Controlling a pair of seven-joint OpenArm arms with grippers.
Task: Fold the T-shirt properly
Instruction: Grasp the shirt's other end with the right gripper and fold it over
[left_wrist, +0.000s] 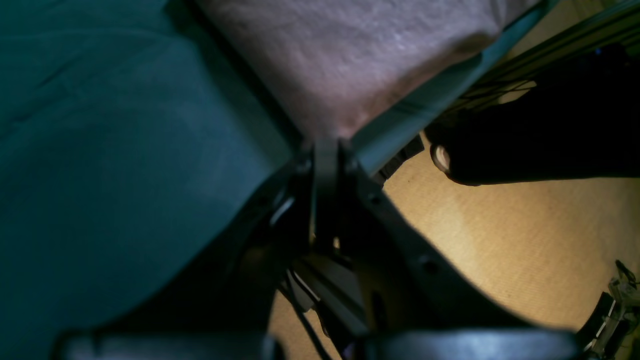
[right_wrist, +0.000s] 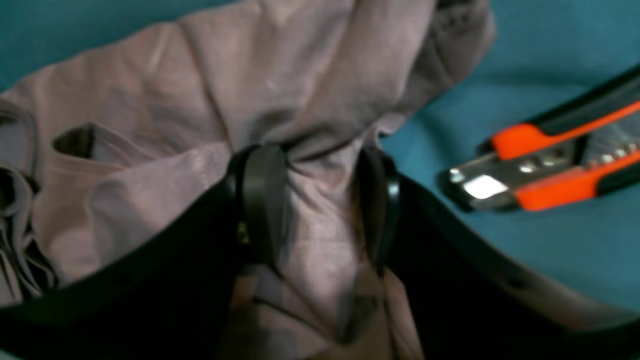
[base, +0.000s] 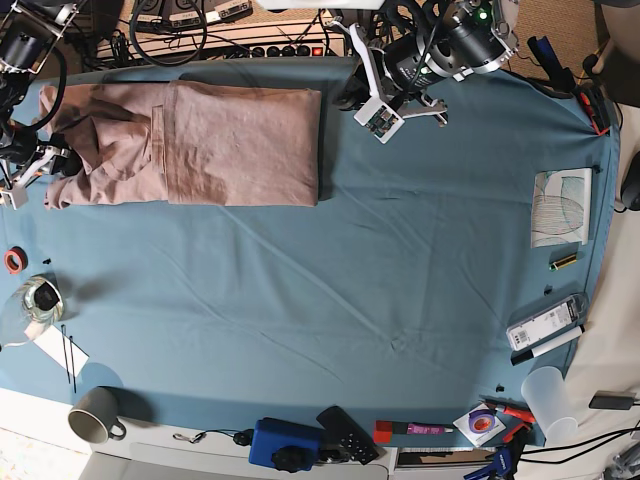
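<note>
reaching for one t-shirt (right_wrist: 280, 90), the right gripper (right_wrist: 312, 200) jaws part open over cloth; left gripper (left_wrist: 326, 150) jaws closed, empty

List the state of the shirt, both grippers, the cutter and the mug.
T-shirt: partly folded, sleeve end bunched.
Right gripper: part open over the T-shirt fabric.
Left gripper: shut, at the shirt's edge.
Utility knife: lying on the table cover.
Mug: upright.
</note>
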